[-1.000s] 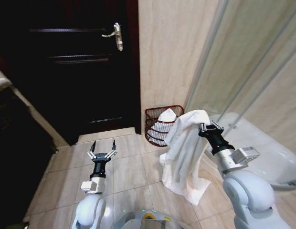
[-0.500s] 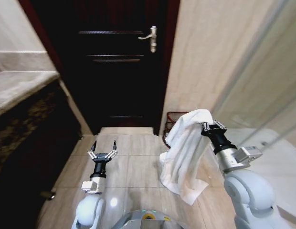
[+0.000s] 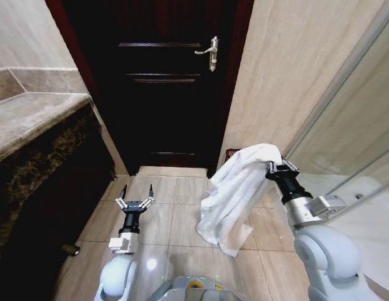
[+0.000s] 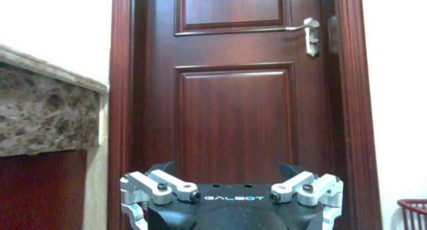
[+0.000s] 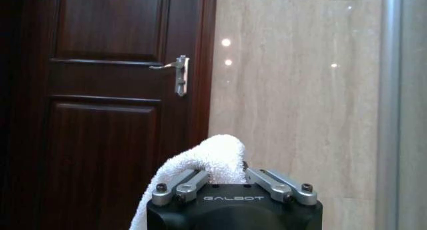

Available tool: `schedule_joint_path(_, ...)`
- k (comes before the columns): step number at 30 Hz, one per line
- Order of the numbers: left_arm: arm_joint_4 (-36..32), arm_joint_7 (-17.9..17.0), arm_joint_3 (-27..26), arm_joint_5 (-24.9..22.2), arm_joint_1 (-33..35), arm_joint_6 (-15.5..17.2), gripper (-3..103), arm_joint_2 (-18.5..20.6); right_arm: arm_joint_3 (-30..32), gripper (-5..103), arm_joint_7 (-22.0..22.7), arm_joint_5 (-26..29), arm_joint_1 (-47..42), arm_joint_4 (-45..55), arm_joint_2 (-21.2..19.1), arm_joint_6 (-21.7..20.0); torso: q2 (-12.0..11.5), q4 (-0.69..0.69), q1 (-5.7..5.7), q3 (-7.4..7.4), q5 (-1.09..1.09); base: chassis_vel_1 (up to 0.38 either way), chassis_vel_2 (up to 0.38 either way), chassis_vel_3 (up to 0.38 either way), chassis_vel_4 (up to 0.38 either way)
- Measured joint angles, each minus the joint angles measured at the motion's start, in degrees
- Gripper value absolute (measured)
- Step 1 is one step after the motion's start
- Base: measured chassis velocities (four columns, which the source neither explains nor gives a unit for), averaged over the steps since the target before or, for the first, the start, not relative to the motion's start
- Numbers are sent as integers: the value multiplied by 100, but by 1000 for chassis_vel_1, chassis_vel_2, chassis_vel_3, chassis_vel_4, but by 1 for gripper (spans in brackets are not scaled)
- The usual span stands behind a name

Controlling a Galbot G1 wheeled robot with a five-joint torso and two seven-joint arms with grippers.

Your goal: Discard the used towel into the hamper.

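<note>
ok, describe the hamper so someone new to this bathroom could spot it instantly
Start at the dark wooden door and go to the beige tiled wall on its handle side. On the floor at that wall's foot sits the small reddish-brown openwork hamper, mostly hidden behind the white terry towel hanging from the right end effector. Nothing else there is red barred wickerwork.

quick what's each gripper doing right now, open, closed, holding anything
Left gripper: open, empty, held low over the floor tiles.
Right gripper: shut on the white towel, which hangs from it above the floor.
</note>
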Motion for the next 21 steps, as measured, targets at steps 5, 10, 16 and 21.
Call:
schedule_joint_path(5,-28,0,-3,12,-5,15,100,-6,1,8,1,-11,-9,18,13,9,56,-1,18,39,0,-61,-55,-53,-48)
schedule_joint_path(10,-51,0,3,24,-2,17,100,-12,14,8,-1,-15,-47,36,18,17,106,-1,35,71,0,-60,-60,-72,-54)
schedule_joint_path(16,-127,6,16,21,23,82,100,-28,22,8,-11,-58,-116,70,21,67,189,1,70,118,0,-25,-26,-26,-23)
schedule_joint_path(21,-141,13,18,24,32,90,100,-36,21,8,-16,-66,-128,74,23,83,253,1,90,162,-1,0,0,0,0)
